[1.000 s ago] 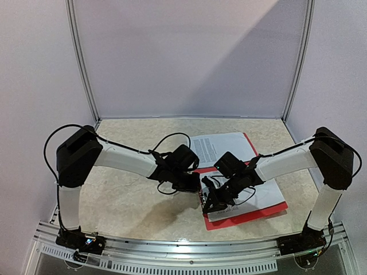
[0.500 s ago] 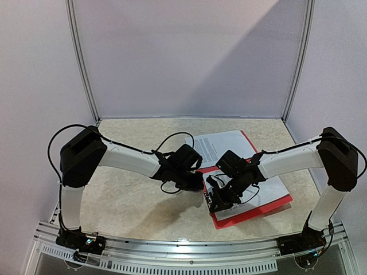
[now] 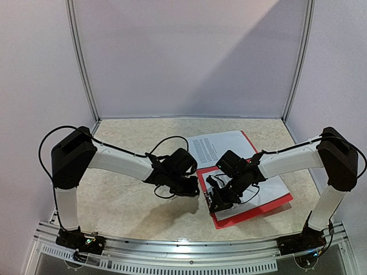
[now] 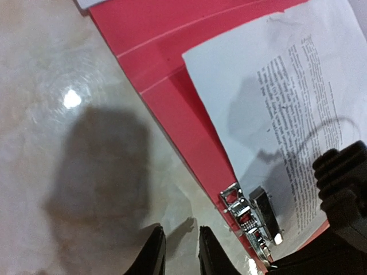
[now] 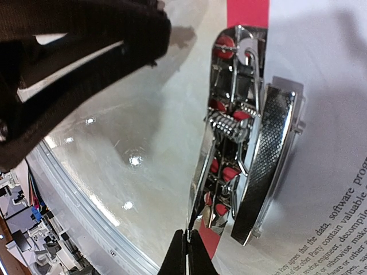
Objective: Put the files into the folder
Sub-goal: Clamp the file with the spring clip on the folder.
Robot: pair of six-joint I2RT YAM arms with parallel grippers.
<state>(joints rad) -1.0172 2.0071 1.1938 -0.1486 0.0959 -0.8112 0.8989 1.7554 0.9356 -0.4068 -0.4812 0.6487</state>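
The red folder [image 3: 258, 211] lies open on the table at the right, with white printed files [image 3: 265, 192] on its near cover and another sheet [image 3: 223, 146] on the far one. My right gripper [image 3: 213, 200] is at the folder's left edge. In the right wrist view it [image 5: 186, 256] is shut on the thin edge of the folder's metal clip [image 5: 241, 143], beside the paper [image 5: 321, 86]. My left gripper [image 3: 192, 188] hovers just left of the folder. In the left wrist view it [image 4: 179, 255] is slightly open and empty over bare table, near the clip [image 4: 248, 216], red cover [image 4: 160, 51] and sheet [image 4: 258, 86].
The booth's walls close in the table at the back and sides. The aluminium rail [image 3: 189, 247] runs along the near edge, close under the right gripper [image 5: 69, 189]. The left gripper's black body [image 5: 86, 46] sits close to the clip in the right wrist view.
The folder slid a little to the right with my right gripper a second ago and has held since. My left arm has drawn back to the left, away from the folder.
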